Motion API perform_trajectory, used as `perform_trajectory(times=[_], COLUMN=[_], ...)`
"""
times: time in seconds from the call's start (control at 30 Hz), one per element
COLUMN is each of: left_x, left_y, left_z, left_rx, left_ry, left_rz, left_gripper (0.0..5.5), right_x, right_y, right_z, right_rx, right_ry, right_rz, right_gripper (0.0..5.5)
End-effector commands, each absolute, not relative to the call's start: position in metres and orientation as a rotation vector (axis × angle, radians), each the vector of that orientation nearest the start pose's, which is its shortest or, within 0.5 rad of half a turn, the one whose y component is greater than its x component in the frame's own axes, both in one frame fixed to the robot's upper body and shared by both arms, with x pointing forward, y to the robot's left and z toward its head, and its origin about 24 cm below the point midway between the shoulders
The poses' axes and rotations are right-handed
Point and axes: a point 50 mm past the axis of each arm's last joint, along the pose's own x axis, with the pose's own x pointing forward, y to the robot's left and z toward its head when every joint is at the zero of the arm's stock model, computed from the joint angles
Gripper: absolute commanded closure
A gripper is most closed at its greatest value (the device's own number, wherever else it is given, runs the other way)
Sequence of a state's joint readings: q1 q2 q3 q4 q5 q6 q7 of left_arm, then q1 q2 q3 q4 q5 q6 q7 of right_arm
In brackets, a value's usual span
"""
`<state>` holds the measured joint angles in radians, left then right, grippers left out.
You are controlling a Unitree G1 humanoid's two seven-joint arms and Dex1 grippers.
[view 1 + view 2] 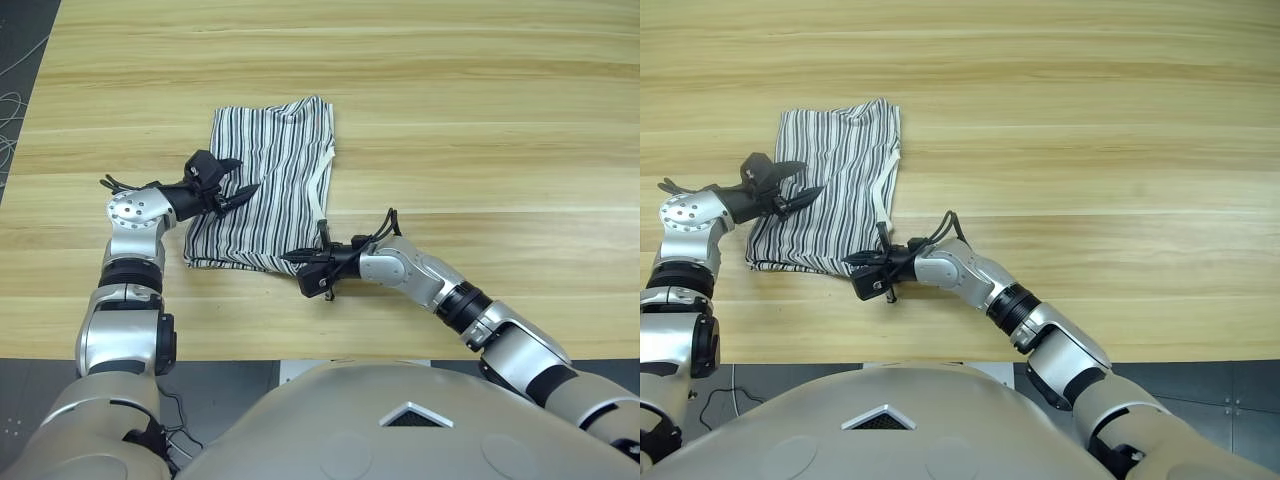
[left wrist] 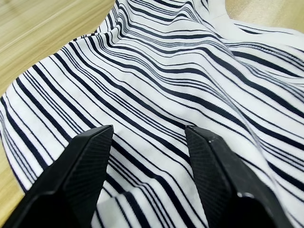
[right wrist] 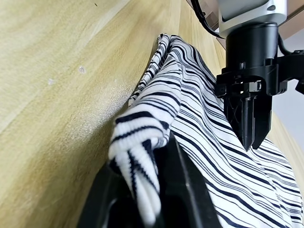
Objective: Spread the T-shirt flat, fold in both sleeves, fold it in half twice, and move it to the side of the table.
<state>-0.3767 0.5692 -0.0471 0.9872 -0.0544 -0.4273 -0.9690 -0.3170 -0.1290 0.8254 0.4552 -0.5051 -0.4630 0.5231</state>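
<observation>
Striped cloth of the T-shirt (image 1: 265, 180) lies as a broad rectangle on the table (image 1: 480, 120), its long axis running away from me. My right gripper (image 1: 300, 258) pinches the bunched near hem. My left gripper (image 1: 248, 176) sits spread over the rectangle's middle, perhaps touching, so it is nearer the far end.

Premises read as a robotics lab or test room. One wide wood-grain table (image 1: 480, 120) serves as the workbench. The dark grey floor (image 1: 25, 25) at ten o'clock carries loose white cables (image 1: 8, 105) (left untidied). Grey floor tiles (image 1: 1215, 385) show at five o'clock.
</observation>
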Motion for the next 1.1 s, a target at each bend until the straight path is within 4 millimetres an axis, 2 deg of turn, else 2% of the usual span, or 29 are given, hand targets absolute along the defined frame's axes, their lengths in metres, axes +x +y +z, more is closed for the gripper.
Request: perform_trajectory(times=[0.03, 0.33, 0.43, 0.57, 0.67, 0.83, 0.97, 1.1], left_x=[0.265, 0.269, 0.277, 0.292, 0.295, 0.295, 0.293, 0.291], left_y=[0.274, 0.275, 0.274, 0.274, 0.277, 0.279, 0.281, 0.281], left_z=[-0.003, 0.004, 0.016, 0.043, 0.057, 0.06, 0.056, 0.054], left_rx=[0.389, 0.394, 0.345, 0.201, 0.125, 0.126, 0.152, 0.163], left_ry=[0.436, 0.418, 0.339, 0.192, 0.131, 0.132, 0.148, 0.158], left_rz=[-0.821, -0.817, -0.803, -0.752, -0.742, -0.727, -0.719, -0.718], left_gripper=[2.69, 2.69, 2.69, 2.69, 2.69, 2.69, 2.69, 2.69], right_x=[0.194, 0.196, 0.193, 0.192, 0.192, 0.188, 0.17, 0.159], right_y=[0.006, 0.005, 0.001, -0.004, -0.007, -0.014, -0.027, -0.031], right_z=[-0.023, -0.019, -0.017, -0.015, -0.014, -0.008, 0.008, 0.022], right_rx=[-0.88, -0.846, -0.804, -0.782, -0.771, -0.742, -0.67, -0.612], right_ry=[-0.117, -0.111, -0.096, -0.083, -0.077, -0.078, -0.107, -0.114], right_rz=[1.561, 1.564, 1.596, 1.614, 1.62, 1.641, 1.711, 1.74], right_gripper=[5.37, 5.37, 5.37, 5.37, 5.37, 5.37, 5.37, 5.37])
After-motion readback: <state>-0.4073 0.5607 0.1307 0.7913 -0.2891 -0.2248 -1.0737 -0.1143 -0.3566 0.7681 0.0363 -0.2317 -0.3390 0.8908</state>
